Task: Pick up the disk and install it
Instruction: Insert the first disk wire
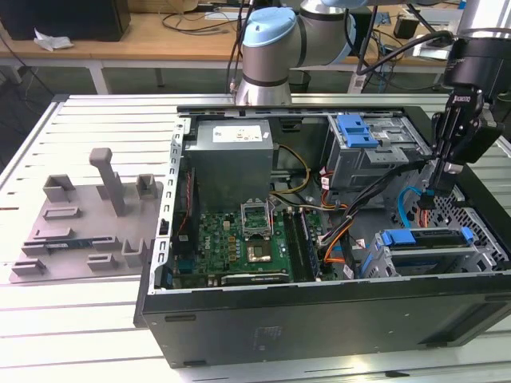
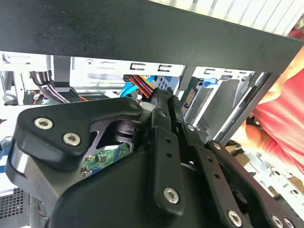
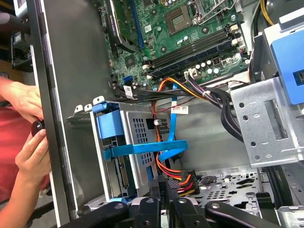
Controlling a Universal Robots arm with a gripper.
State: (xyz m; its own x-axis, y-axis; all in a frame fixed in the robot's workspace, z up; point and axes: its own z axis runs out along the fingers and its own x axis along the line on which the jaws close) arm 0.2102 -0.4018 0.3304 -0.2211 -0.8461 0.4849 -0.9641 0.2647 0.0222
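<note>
Exterior view: open computer case (image 1: 319,319) on a slatted table (image 1: 80,335), grey fixture tray (image 1: 88,223) beside it on the exterior view's left
First wrist view: motherboard (image 3: 190,28), cable bundle (image 3: 199,92), and a person's hands (image 3: 32,156) at the outer case wall
Second wrist view: a hand and a red garment (image 2: 285,118) past the case frame
Disk: the disk (image 1: 407,238) (image 3: 110,124) sits in the drive cage (image 1: 447,259) (image 3: 142,137), with a blue cable (image 3: 142,148) across the cage side
Hidden: label and most of the silver body covered by the cage
Gripper: gripper (image 1: 437,187) (image 3: 160,183) (image 2: 161,97) hangs inside the case just beside the cage, pads drawn together, something thin held, close to an orange-and-red power plug (image 3: 183,183); contact unclear
</note>
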